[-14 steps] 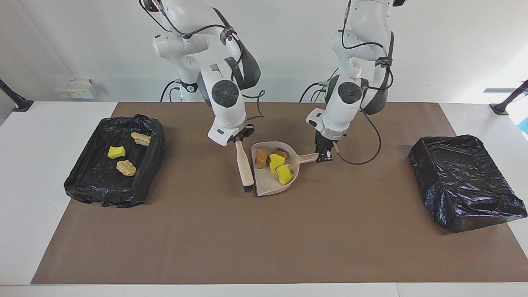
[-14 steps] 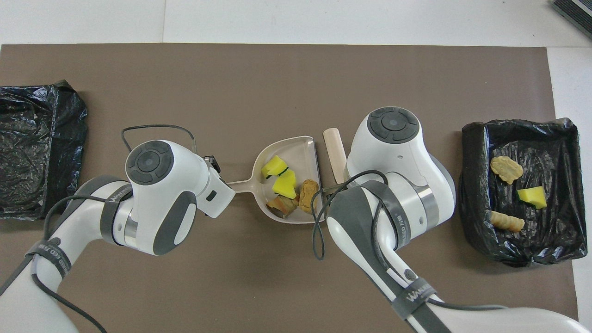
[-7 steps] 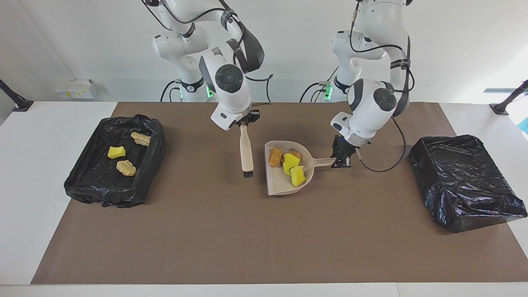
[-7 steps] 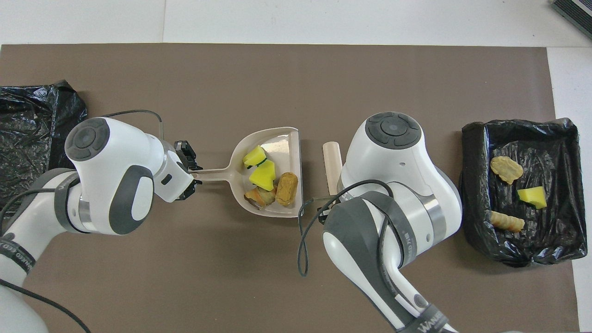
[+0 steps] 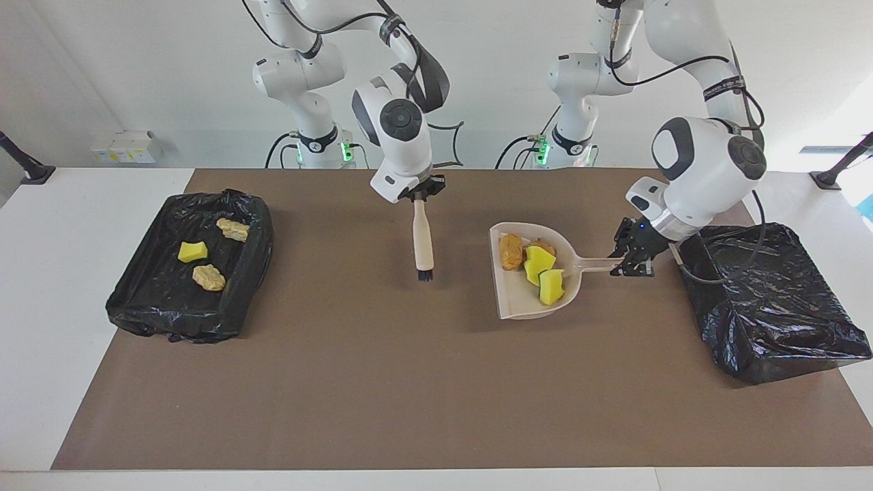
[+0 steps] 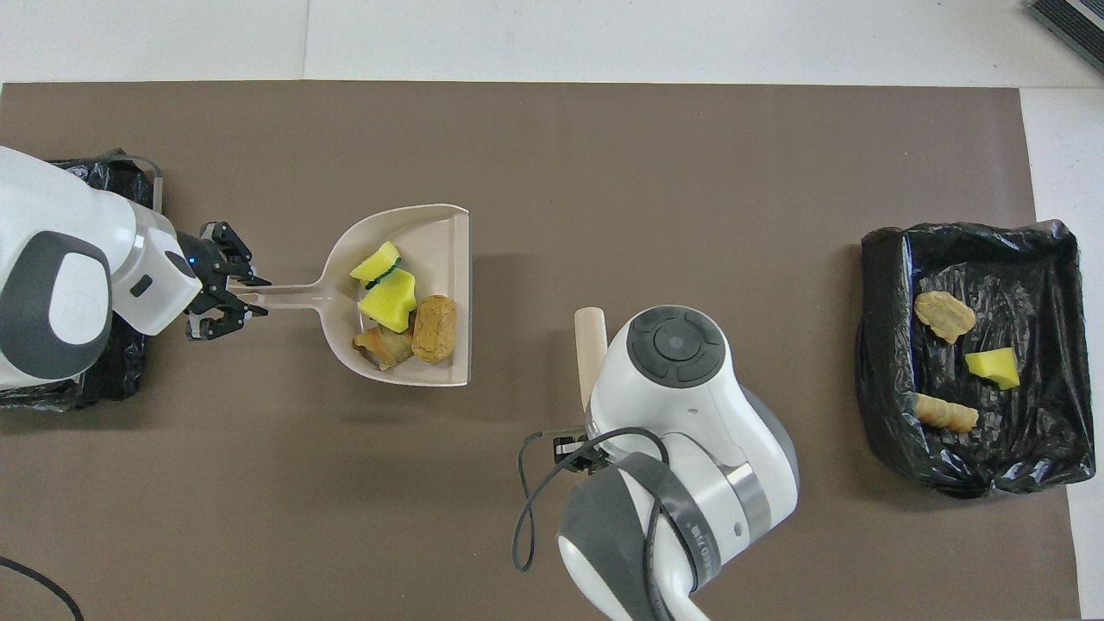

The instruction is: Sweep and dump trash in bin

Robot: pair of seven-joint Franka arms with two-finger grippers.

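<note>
White walls back a white table (image 5: 41, 286) overlaid with a broad brown mat (image 5: 423, 382). Two bins lined with black plastic bags sit on the mat, one at each end. The bin at the left arm's end (image 5: 771, 307) shows only crumpled black plastic, and the left arm covers part of it in the overhead view. The bin at the right arm's end (image 5: 157, 300) holds three lumps of trash (image 5: 193, 251): one bright yellow sponge chunk and two tan, bread-like pieces.

A beige dustpan (image 5: 508, 300) is held above the mat, near the bin at the left arm's end. Four more trash pieces (image 5: 541, 262) are heaped in it: two yellow sponge chunks and two brown bread-like lumps, one slightly overlapped by a sponge. The left gripper (image 5: 631, 262) is clamped on the tip of the dustpan's handle, just beside that bin.

The right gripper (image 5: 418, 196) is closed on one end of a brush (image 5: 423, 239) with a pale wooden handle, which is held roughly level over the mat's middle, dark bristles down. From overhead, the right arm covers most of the brush.
</note>
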